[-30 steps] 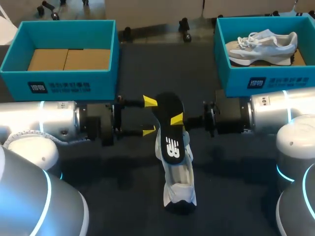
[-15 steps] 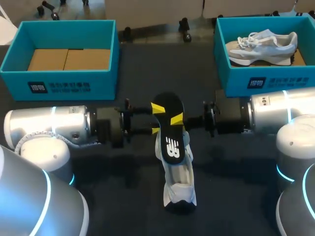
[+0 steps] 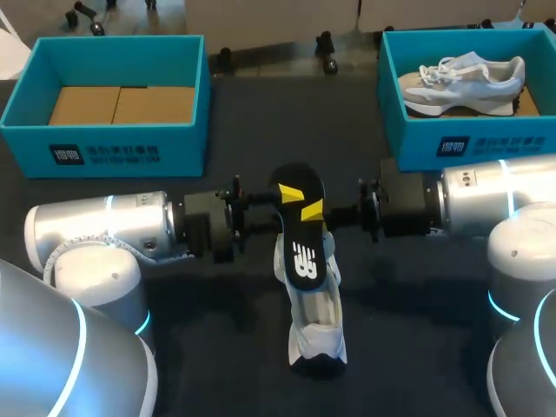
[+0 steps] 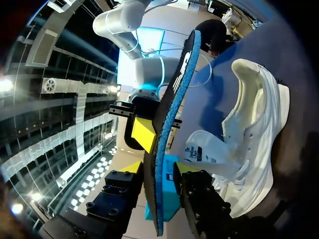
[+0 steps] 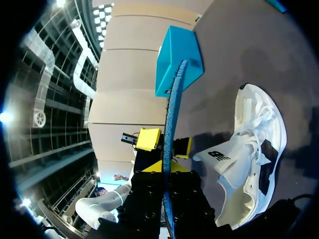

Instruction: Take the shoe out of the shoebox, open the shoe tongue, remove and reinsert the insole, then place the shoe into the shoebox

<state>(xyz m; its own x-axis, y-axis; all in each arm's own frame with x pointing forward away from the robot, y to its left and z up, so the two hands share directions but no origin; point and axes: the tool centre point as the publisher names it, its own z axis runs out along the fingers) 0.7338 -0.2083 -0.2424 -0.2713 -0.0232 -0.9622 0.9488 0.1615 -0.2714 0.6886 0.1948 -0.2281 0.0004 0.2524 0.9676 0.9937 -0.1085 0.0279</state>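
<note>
The right claw [image 3: 314,211] is clenched on the insole [image 3: 302,252], pinching it near its upper end and holding it on edge above the table [image 3: 261,113]. In the right wrist view the insole's blue rim [image 5: 172,99] runs straight up between this claw's [image 5: 167,172] fingers. The insole's black face with its white logo shows in the head view. Its lower end hangs at the opening of the shoe [image 3: 318,326].

The left claw [image 3: 287,208] comes in level from the opposite side and meets the same end of the insole. Its fingers stand one on each side of the insole [image 4: 172,99], released rather than gripping. In the left wrist view a sliver of space seems to show beside at least one finger of this claw [image 4: 157,169], though the angle is poor.

The shoe, white, lies on the dark table just below both claws, with its tongue pulled open [image 4: 249,139] [image 5: 249,149].

At the far side of the table, the left shoebox [image 3: 104,148] shows a bare cardboard floor. The right shoebox [image 3: 469,139] holds a second shoe [image 3: 465,80], lying on its side.
</note>
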